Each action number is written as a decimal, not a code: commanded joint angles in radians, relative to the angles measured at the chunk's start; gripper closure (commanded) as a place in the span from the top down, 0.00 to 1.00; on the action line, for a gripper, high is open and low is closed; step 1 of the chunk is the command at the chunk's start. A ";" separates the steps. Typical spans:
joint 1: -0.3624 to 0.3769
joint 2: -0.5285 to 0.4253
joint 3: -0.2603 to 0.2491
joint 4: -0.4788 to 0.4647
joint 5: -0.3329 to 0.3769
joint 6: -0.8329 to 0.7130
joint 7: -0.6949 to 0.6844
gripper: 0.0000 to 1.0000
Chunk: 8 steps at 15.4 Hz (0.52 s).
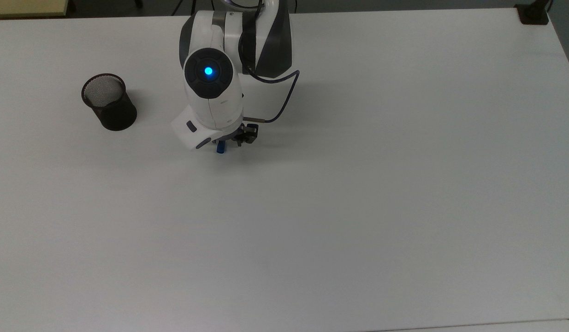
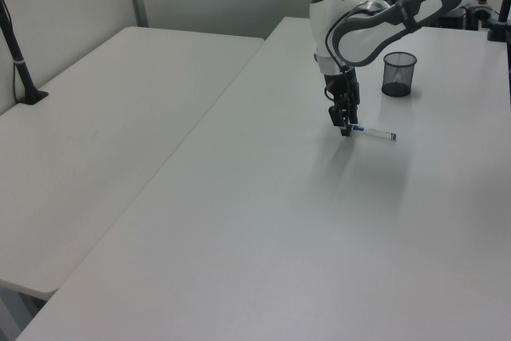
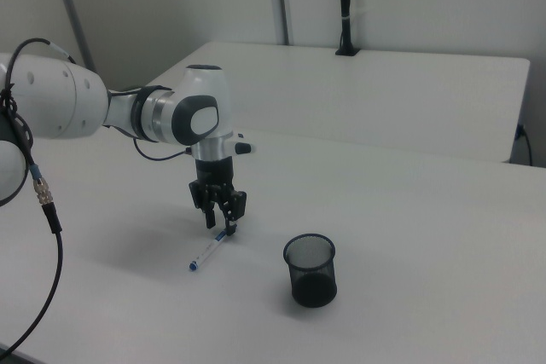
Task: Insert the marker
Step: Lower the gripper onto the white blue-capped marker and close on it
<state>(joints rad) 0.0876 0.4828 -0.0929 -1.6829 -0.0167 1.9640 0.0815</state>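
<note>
The arm's dark two-finger tool [image 3: 223, 221] hung low over the white desk [image 1: 358, 184], pointing straight down, with its fingers [image 3: 211, 214] a small way apart and the marker's capped end between them. Directly beneath it lay the slim white-barrelled marker with a blue cap [image 3: 210, 248], flat on the desk. In the right view the tool's tips stood at the marker's capped end, while the barrel ran away toward the right view's lower left, ending in a small blue tip. Whether the tips touched the cap or the desk could not be told. In the left view the tool [image 2: 344, 121] sat over the marker's near end and the white barrel [image 2: 374, 132] stretched off to the left view's right. In the top view just the blue cap [image 1: 219, 147] peeked out below the tool [image 1: 236, 136] (the arm's white wrist covered the rest).

The print on the barrel was too small to read.

A black mesh cup [image 1: 109, 102] stood upright and well apart from the tool, toward the top view's left; in the right view the cup [image 3: 311, 269] stood to the marker's right.
</note>
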 commanded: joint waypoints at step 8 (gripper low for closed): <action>0.014 0.011 -0.007 -0.012 -0.003 0.050 0.015 0.11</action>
<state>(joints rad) 0.0921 0.4884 -0.0933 -1.6810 -0.0186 1.9790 0.0822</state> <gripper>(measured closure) 0.819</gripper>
